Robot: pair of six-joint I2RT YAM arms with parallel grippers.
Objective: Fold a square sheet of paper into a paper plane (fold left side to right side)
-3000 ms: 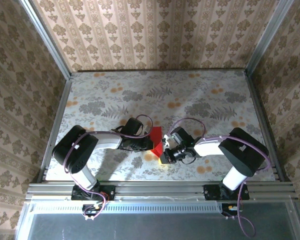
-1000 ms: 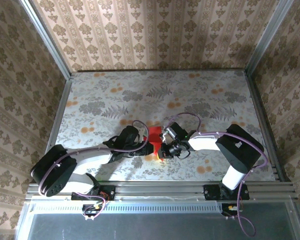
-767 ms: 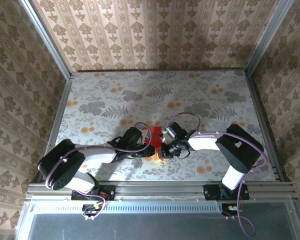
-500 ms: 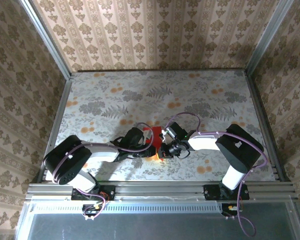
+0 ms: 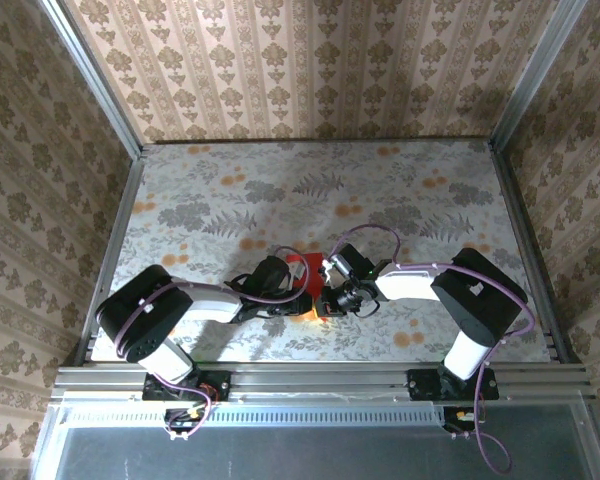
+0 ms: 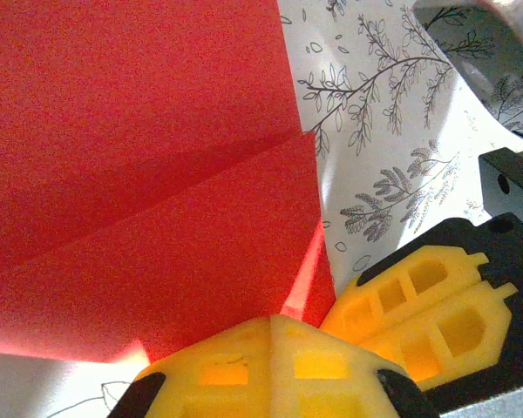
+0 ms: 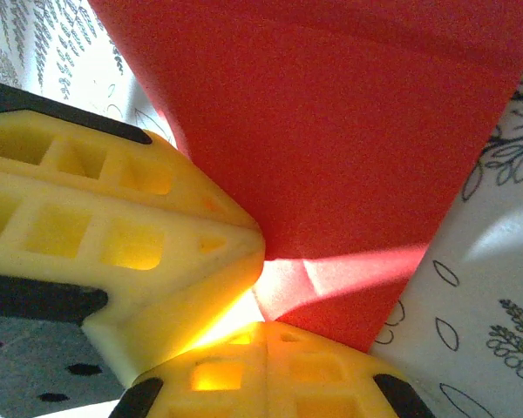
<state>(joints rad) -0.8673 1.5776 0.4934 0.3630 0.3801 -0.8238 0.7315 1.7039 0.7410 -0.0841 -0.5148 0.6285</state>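
Near the table's (image 5: 410,190) front edge, midway btwn the two arms, the paper (image 5: 302,267) lies partly folded. The left wrist view shows a crease running slantwise across it. L gripper (image 6: 271,320) has its fingers closed tight together, tips at the paper's near end. R gripper (image 7: 260,324) is closed the same way, tips at that near end from the other side, so the two grippers sit just beside each other, nearly touching. Can't tell from either wrist view whether a sliver of paper is nipped in the fingers or the tips only press on it. A lit, lifted flap by the tips suggests the corner is raised a bit. Key relation: the paper stretches away from both sets of tips toward the table's far side, long axis approx near-to-far, w/ L gripper on its left and R gripper on its right. For a left-over-right fold, L gripper looks best placed to carry the left edge across, and R gripper to pin the right side.
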